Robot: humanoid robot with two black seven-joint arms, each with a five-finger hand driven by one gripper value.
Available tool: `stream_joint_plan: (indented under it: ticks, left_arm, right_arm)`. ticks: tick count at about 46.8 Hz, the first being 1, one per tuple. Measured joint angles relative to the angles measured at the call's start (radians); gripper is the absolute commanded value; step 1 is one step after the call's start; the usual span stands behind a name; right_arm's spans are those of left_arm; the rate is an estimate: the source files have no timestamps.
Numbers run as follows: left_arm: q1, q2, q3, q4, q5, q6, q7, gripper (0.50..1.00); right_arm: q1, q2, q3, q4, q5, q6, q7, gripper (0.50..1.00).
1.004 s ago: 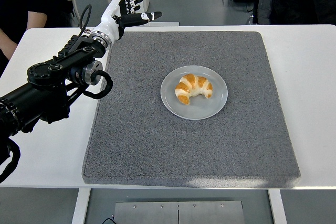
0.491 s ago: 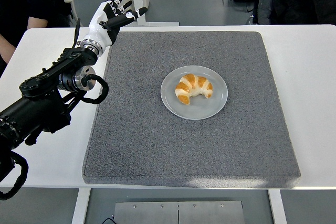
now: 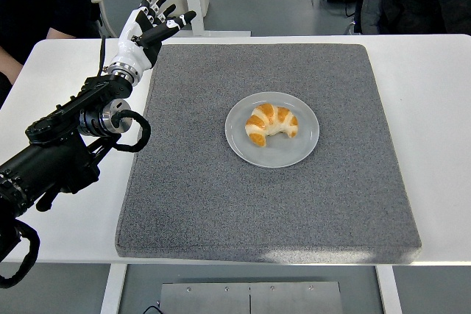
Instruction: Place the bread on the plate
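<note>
Blk arm [image 3: 66, 137] — white robot hand [image 3: 143, 31].

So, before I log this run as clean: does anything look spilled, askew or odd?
Nothing stands out. The croissant lies whole on the plate, the plate sits flat on the grey mat, and the left hand is off at the far left corner, fingers spread, holding nothing.

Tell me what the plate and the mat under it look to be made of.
Plate: probably glazed ceramic or smooth plastic; pale grey-white with an even, faintly glossy surface. Mat: looks like felt or dense foam; speckled dark grey, matte and grainy, with a thick edge showing at its near side.
</note>
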Motion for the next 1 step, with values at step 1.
stream_joint_plan:
  ticks: [1]
  left_arm:
    - [0.000, 0.000, 0.000, 0.000, 0.000, 0.000, 0.000, 0.975]
  right_arm:
    - [0.000, 0.000, 0.000, 0.000, 0.000, 0.000, 0.000, 1.000]
